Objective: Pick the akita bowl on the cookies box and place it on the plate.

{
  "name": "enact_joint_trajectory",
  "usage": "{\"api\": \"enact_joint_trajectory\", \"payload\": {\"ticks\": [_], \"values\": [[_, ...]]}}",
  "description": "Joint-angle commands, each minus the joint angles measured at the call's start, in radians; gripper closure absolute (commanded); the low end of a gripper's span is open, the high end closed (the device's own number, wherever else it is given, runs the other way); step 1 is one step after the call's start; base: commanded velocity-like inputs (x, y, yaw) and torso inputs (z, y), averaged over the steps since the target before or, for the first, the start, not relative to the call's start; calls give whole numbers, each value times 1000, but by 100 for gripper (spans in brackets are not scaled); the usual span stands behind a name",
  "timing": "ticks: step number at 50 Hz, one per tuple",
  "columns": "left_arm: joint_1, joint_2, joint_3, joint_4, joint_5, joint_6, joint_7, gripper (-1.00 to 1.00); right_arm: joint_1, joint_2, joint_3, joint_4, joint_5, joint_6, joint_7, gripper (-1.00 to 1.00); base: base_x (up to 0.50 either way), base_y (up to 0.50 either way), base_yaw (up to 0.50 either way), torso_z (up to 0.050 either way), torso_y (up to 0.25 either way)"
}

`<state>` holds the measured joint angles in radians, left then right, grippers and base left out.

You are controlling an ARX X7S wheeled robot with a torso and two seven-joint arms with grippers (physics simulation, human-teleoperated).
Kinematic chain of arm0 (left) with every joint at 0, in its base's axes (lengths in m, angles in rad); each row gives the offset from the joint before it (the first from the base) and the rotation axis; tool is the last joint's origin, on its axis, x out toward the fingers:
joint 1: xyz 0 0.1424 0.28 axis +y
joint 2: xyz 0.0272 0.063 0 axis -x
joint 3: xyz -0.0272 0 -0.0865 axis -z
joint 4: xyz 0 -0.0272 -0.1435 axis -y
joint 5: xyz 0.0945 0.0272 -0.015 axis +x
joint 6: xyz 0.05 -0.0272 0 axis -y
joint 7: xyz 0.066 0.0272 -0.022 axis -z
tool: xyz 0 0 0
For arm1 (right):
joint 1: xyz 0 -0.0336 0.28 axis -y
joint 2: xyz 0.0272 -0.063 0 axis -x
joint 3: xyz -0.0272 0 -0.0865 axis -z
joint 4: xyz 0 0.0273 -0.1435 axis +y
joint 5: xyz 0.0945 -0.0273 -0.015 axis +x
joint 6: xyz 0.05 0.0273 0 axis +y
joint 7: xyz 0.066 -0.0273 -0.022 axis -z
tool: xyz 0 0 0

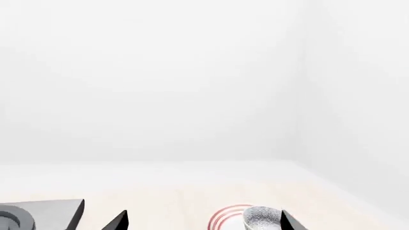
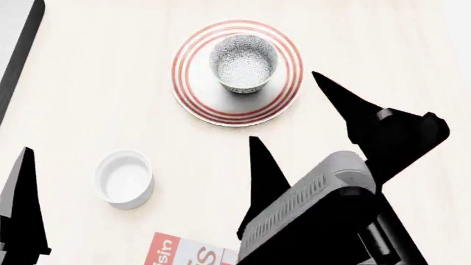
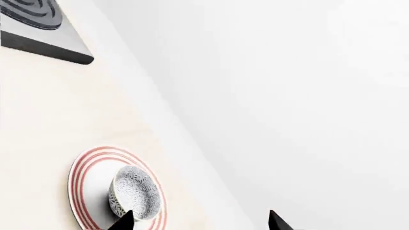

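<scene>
The small round grey-and-white speckled akita bowl (image 2: 244, 62) stands upright on the round shallow white plate with thin red concentric rings (image 2: 197, 94), slightly toward the plate's far right side. The bowl's pale inside shows nothing in it. The plate rests flat on the pale wooden table (image 2: 96, 83), toward its far middle.

The right gripper (image 2: 285, 107) hangs above the table just near and right of the plate. Its 2 black pointed fingers (image 2: 263, 171) are spread wide apart with nothing between them, and neither touches bowl or plate. The right wrist view confirms this: both fingertips appear at the frame edge with a clear gap, the bowl (image 3: 135, 194) and plate (image 3: 86, 184) lying beyond one of them.

The left gripper (image 1: 203, 220) shows in its wrist view as 2 dark tips well separated, empty. In the head view only 1 black finger (image 2: 21, 204) is visible at the near left edge.

A small plain white cup (image 2: 123, 178) stands upright on the table, near and left of the plate, well apart from it. A corner of the flat red-and-white cookies box (image 2: 187, 253) shows at the near edge; most of it is cut off. A dark-edged grey appliance (image 2: 16, 41) lies at the far left.
</scene>
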<state>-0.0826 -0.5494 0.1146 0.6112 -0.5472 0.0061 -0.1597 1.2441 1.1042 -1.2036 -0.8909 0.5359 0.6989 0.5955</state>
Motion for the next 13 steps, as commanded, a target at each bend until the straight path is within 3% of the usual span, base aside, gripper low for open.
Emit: {"api": "enact_joint_trajectory", "payload": {"ticks": [1, 13], "values": [[35, 6, -47, 45, -5, 51, -27, -100, -239, 199, 9, -144, -58, -281, 330, -100, 0, 0, 0, 0, 0], [115, 30, -140, 78, -31, 152, -55, -100, -216, 353, -284, -156, -250, -576, 555, -100, 0, 0, 0, 0, 0]]}}
